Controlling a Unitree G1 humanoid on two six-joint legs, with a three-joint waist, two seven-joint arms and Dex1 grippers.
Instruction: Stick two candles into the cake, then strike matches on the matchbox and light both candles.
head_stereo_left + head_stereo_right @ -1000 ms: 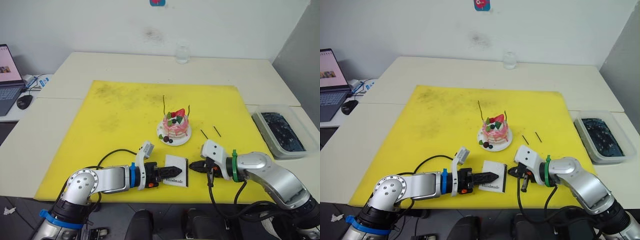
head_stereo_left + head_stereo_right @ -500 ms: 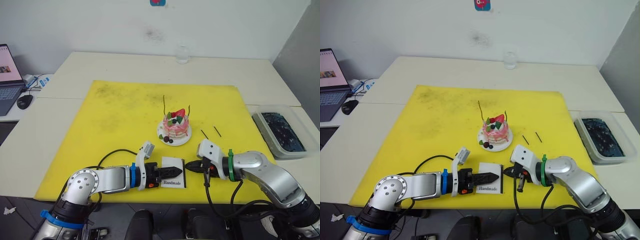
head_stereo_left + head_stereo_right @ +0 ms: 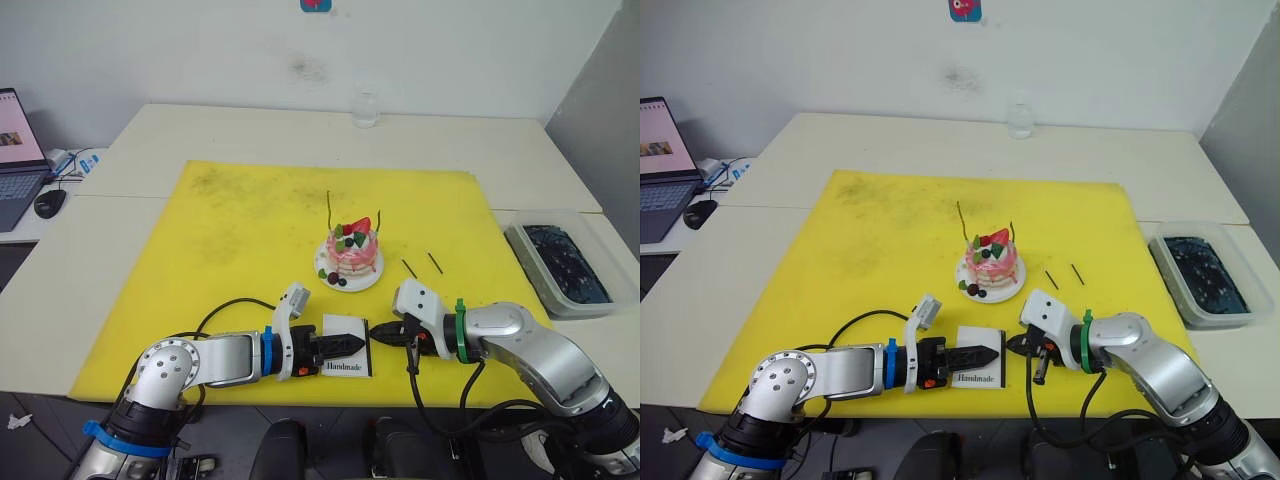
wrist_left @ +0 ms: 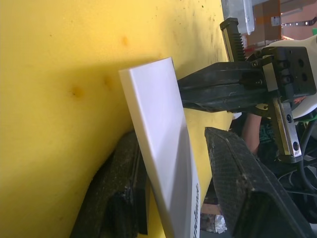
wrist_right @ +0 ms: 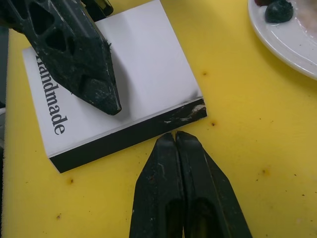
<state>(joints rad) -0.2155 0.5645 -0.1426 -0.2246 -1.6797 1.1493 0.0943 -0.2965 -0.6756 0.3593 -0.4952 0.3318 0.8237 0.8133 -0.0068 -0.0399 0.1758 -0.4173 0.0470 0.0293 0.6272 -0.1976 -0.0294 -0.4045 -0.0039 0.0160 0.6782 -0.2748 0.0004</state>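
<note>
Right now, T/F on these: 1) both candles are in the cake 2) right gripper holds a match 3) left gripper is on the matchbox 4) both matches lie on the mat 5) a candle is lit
1) True: both candles stand in the cake.
2) False: the right gripper is shut with nothing between its fingers, its tip at the black edge of the matchbox.
3) True: the left gripper has a finger on each side of the matchbox.
4) True: both matches lie on the yellow mat, to the cake's right.
5) False: no flame shows on either candle.
</note>
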